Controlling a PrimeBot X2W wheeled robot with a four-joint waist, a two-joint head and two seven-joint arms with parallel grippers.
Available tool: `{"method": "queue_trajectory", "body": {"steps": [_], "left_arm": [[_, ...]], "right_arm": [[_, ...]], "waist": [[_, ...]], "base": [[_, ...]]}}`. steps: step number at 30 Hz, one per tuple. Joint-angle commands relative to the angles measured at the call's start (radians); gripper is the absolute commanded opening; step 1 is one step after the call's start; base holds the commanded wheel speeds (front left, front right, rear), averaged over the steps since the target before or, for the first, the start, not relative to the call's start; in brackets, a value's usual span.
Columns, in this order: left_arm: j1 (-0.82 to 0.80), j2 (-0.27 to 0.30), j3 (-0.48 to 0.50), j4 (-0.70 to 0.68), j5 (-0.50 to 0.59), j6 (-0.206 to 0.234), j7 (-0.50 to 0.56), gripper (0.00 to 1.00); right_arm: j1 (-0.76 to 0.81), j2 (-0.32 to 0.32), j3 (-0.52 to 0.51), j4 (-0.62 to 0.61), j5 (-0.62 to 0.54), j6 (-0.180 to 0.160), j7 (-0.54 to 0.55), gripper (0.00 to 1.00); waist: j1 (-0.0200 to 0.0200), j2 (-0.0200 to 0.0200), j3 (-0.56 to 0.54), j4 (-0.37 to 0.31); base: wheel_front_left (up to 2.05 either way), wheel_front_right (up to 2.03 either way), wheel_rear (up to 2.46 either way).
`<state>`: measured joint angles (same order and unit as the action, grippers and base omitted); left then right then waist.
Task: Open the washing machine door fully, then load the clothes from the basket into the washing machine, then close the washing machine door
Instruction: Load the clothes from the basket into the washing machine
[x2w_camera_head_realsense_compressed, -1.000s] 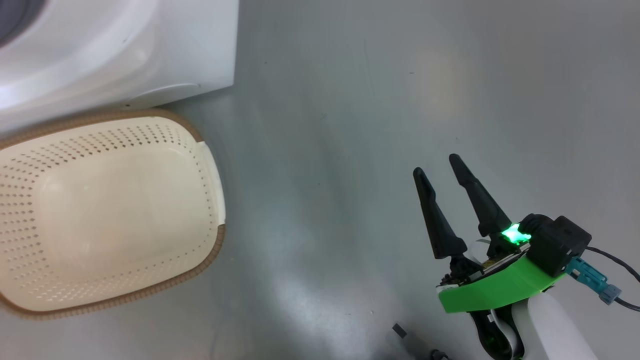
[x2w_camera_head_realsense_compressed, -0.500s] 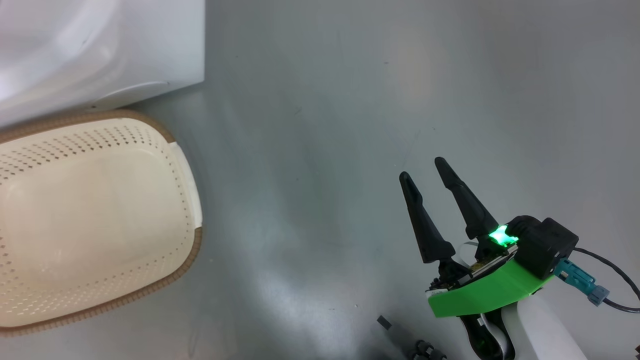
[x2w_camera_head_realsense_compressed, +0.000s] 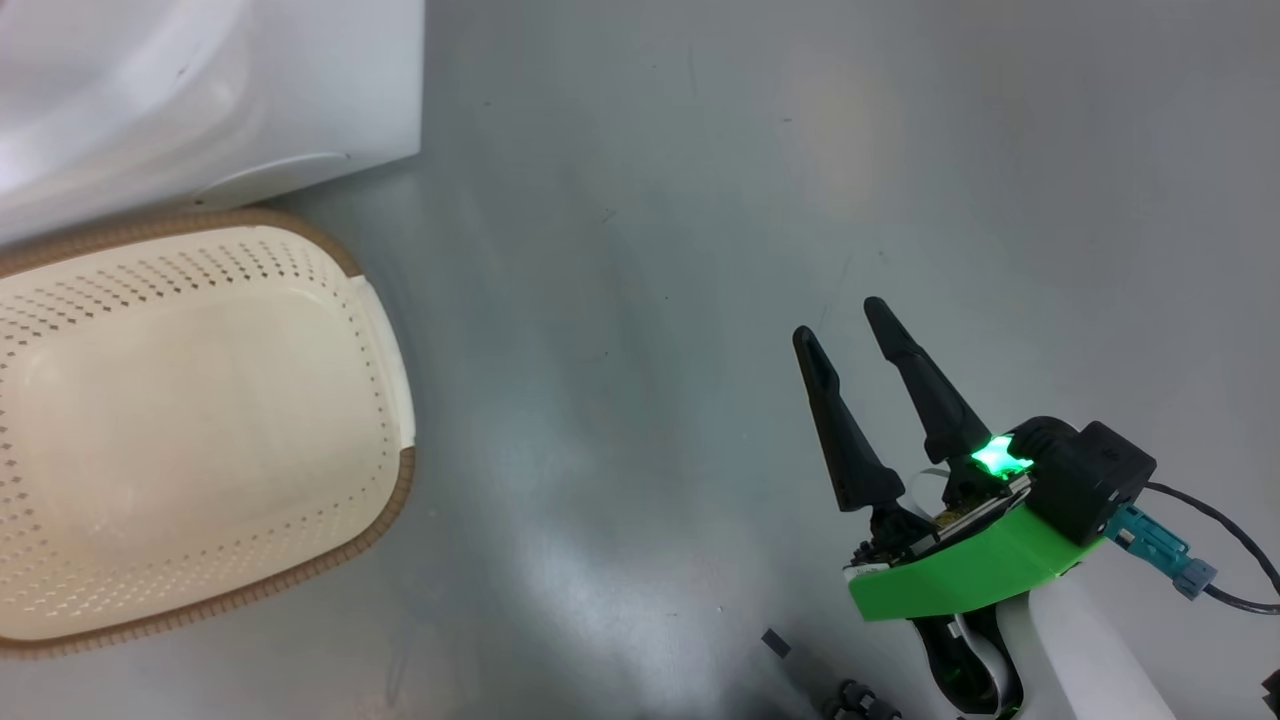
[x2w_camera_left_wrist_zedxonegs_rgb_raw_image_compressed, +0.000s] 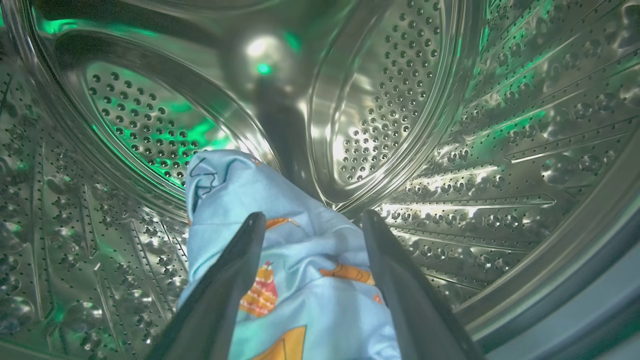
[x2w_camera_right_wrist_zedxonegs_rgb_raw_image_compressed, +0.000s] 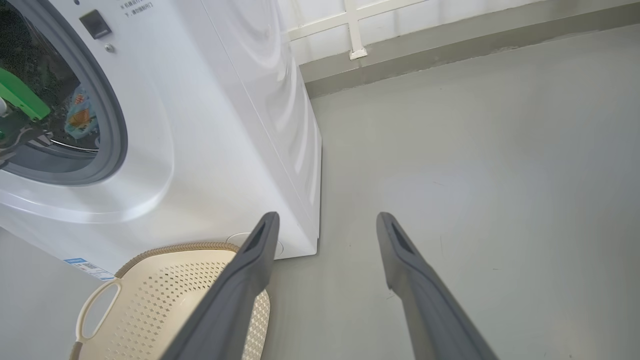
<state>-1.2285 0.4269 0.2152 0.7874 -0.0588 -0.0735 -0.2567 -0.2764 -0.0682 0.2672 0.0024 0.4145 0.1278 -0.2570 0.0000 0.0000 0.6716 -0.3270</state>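
Inside the drum (x2w_camera_left_wrist_zedxonegs_rgb_raw_image_compressed: 390, 110), the clothes (x2w_camera_left_wrist_zedxonegs_rgb_raw_image_compressed: 300, 285) were seen lying ungripped between and just beyond the wide-spread fingers of the left tool (x2w_camera_left_wrist_zedxonegs_rgb_raw_image_compressed: 313, 215). The basket (x2w_camera_head_realsense_compressed: 385, 505), outside the drum, was found empty; the right tool (x2w_camera_head_realsense_compressed: 839, 318), likewise spread wide, was held farther from the drum.

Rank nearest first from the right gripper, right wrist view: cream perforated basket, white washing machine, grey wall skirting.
1. cream perforated basket, lower left of right gripper
2. white washing machine, behind it
3. grey wall skirting, top
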Motion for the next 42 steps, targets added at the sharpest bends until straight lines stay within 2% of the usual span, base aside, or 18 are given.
{"method": "queue_trajectory", "body": {"steps": [1, 10, 23, 32, 42], "left_arm": [[0.028, 0.047, 0.014, -0.027, -0.003, 0.004, -0.005, 1.0], [0.084, 0.006, 0.048, -0.062, -0.025, -0.003, -0.005, 1.0], [0.255, -0.098, 0.093, -0.167, -0.037, -0.032, -0.005, 1.0], [0.418, -0.192, 0.123, -0.236, -0.034, -0.045, -0.005, 1.0], [0.601, -0.26, 0.116, -0.276, -0.015, -0.054, -0.005, 1.0]], "right_arm": [[0.009, -0.002, 0.017, -0.02, -0.001, 0.003, -0.005, 1.0], [0.01, -0.01, 0.01, -0.018, -0.002, 0.003, -0.005, 1.0], [0.02, -0.028, -0.026, -0.018, -0.011, 0.003, -0.005, 1.0], [0.056, -0.06, -0.052, -0.005, -0.012, 0.003, -0.005, 1.0], [0.122, -0.099, -0.068, 0.024, -0.003, 0.003, -0.005, 1.0]], "waist": [[0.0, 0.0, -0.001, 0.003], [0.0, 0.0, -0.015, 0.024], [0.0, 0.0, -0.052, 0.082], [0.0, 0.0, -0.129, 0.134], [0.0, 0.0, -0.252, 0.171]], "base": [[0.0, 0.0, 0.0], [0.0, 0.0, 0.0], [0.0, 0.0, 0.0], [0.0, 0.0, 0.0], [0.0, 0.0, 0.0]]}}
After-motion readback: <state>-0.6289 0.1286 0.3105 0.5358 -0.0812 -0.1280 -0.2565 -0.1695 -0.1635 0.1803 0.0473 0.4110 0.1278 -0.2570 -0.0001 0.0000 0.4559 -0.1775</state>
